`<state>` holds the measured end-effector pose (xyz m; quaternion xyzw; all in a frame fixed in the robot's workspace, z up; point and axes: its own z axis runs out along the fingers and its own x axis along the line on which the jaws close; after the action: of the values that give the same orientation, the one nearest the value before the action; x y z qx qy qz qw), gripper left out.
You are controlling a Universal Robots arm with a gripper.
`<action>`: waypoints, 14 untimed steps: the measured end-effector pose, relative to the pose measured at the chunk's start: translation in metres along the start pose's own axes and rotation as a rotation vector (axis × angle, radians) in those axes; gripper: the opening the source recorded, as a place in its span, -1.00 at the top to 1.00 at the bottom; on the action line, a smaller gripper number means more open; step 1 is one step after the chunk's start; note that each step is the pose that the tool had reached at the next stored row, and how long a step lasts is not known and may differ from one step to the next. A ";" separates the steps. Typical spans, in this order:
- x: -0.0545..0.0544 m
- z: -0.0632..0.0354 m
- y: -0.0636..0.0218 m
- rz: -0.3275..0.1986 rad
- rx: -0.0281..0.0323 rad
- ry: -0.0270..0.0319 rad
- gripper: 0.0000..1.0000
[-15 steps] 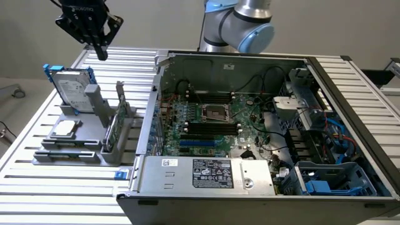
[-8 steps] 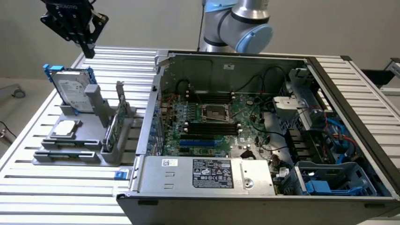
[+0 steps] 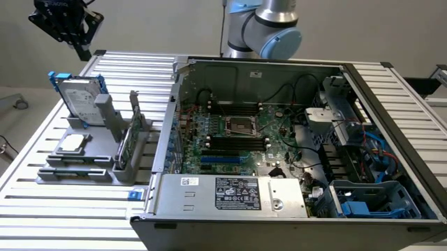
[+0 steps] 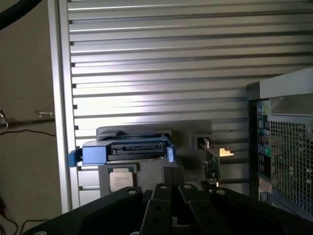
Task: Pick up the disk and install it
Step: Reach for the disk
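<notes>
Silver-grey rectangular disk [image 3: 79, 99] with blue plastic rails, upright in grey slotted holder [image 3: 77, 175], ribbed aluminium worktop [image 3: 63, 214], black jaws closed, empty, well above.

The disk [image 3: 78, 100] is showing silver-grey metal, a white label with black print, and blue side rails. The fixture [image 3: 77, 175] is presenting plain grey. The circuit card [image 3: 130, 137] is reading green. The table [image 3: 63, 219] is displaying ribbed, pale aluminium slats. The motherboard [image 3: 231, 138] is showing green with black slots. The power supply [image 3: 231, 194] is carrying a black-and-white label on bare silver. The gripper [image 4: 172, 180] is appearing black, and the arm joint cap [image 3: 279, 44] light blue.
</notes>
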<state>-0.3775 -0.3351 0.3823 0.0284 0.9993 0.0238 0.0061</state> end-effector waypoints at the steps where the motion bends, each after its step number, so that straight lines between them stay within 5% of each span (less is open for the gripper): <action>1: 0.005 0.0004 0.0008 0.000 0.0001 0.0000 0.79; 14: 0.050 0.0078 0.0009 -0.017 0.0074 0.0004 0.79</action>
<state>-0.4274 -0.3310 0.3740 0.0201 0.9996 0.0200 0.0060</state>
